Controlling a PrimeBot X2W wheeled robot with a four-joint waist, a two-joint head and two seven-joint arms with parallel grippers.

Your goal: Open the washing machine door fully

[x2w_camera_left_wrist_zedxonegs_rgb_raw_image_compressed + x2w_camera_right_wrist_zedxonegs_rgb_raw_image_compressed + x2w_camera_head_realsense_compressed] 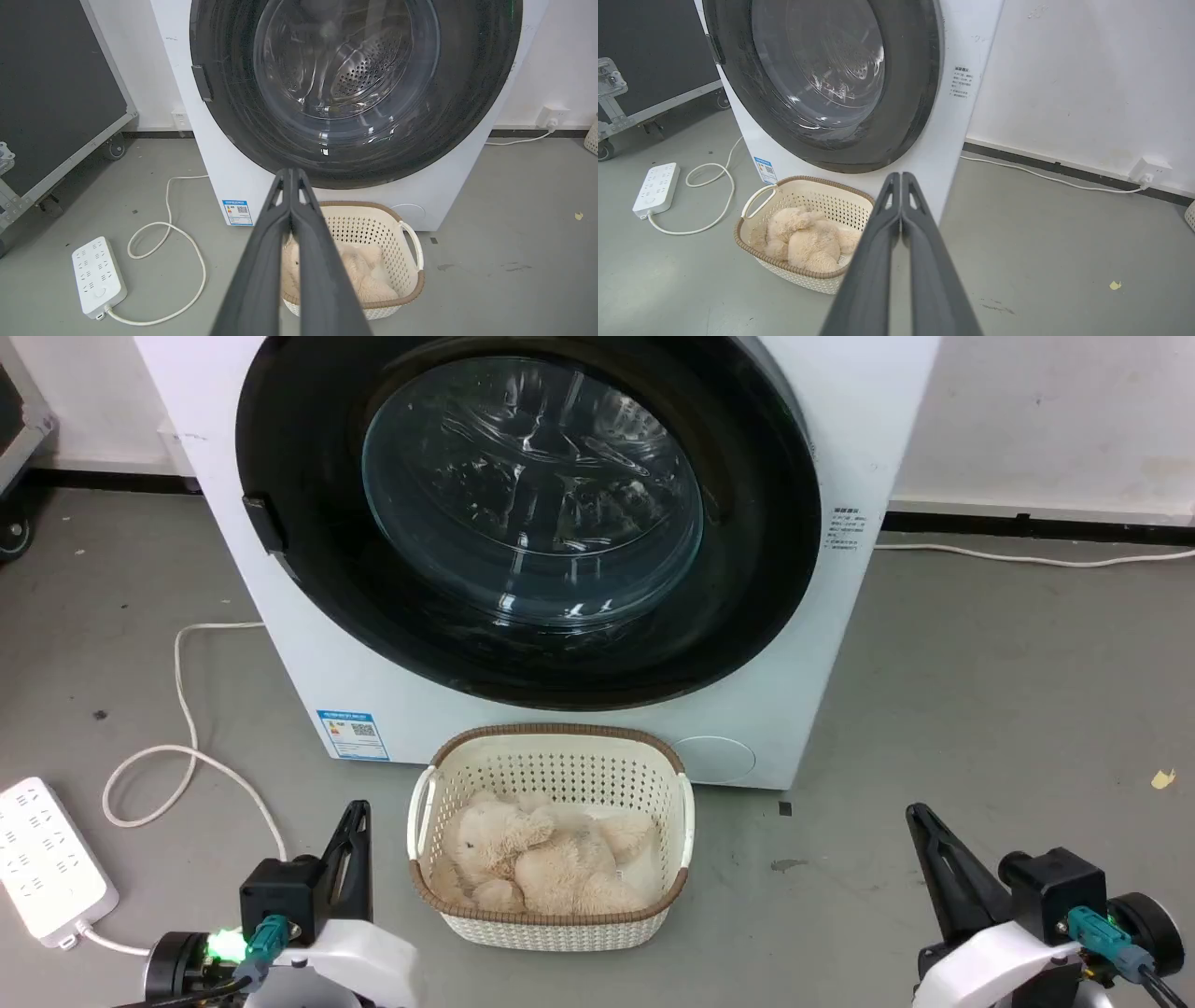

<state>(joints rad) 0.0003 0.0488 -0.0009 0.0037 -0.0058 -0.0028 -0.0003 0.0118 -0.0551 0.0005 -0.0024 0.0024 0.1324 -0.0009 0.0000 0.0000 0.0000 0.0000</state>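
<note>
The washing machine door (532, 495) lies beyond left pincer (358, 812).

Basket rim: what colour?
Brown, around a cream perforated basket. The head view shows it best.

The left gripper (357, 814) and right gripper (917, 816) each have two long, tapering dark grey fingers (261, 261) with slotted tips, a boxy black housing (280, 894), a glossy white rounded shell (364, 947) and a teal cable plug (267, 933); a green light (224, 945) glows on the left wrist.
</note>
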